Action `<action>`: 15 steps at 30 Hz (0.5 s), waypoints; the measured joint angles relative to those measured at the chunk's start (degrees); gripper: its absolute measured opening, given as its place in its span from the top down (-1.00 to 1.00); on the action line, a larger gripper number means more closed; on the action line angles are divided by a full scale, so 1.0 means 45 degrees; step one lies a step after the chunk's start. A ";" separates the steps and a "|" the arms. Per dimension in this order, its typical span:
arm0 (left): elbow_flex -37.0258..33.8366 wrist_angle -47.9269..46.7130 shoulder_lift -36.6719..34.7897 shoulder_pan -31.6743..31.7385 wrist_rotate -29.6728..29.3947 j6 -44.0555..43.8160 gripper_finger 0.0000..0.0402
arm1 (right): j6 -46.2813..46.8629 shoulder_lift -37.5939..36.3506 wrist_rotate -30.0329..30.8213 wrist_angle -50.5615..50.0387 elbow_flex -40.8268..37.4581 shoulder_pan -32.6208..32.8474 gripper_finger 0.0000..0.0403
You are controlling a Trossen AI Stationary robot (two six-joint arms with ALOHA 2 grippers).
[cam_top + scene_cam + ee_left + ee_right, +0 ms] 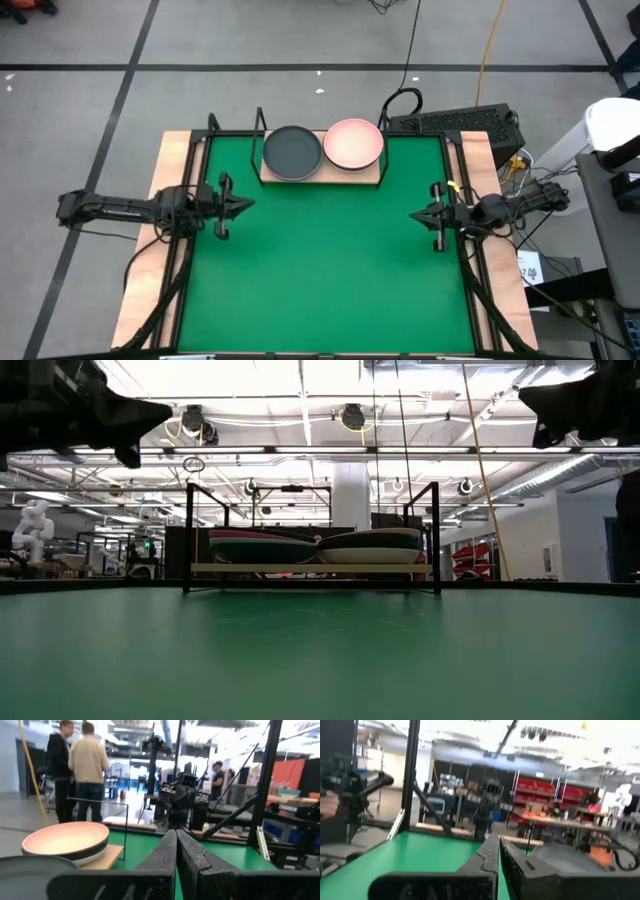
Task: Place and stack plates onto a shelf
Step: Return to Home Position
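Observation:
Two stacks of plates rest on the shelf (320,178), a light-wood plank on a black rod frame at the far middle of the green mat. The left stack is topped by a dark grey plate (292,152), the right by a pale pink plate (354,143). The low view shows both stacks (262,546) (372,545) side by side on the plank (310,568). My left gripper (250,204) hangs shut above the mat's left side, pointing right. My right gripper (413,214) hangs shut above the right side, pointing left. The wrist views show each pair of fingers closed together (176,834) (494,839) with nothing between them.
The green mat (330,270) between the two grippers lies bare. Black frame rods (190,200) run along both sides of the table. A black computer case lies beyond the far right corner. People (80,765) stand in the room behind the table.

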 joint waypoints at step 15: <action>-0.0181 -0.0156 0.0024 -0.0327 -0.0005 0.0735 0.96 | -0.0818 -0.0006 -0.0338 0.0677 -0.0165 0.0005 1.00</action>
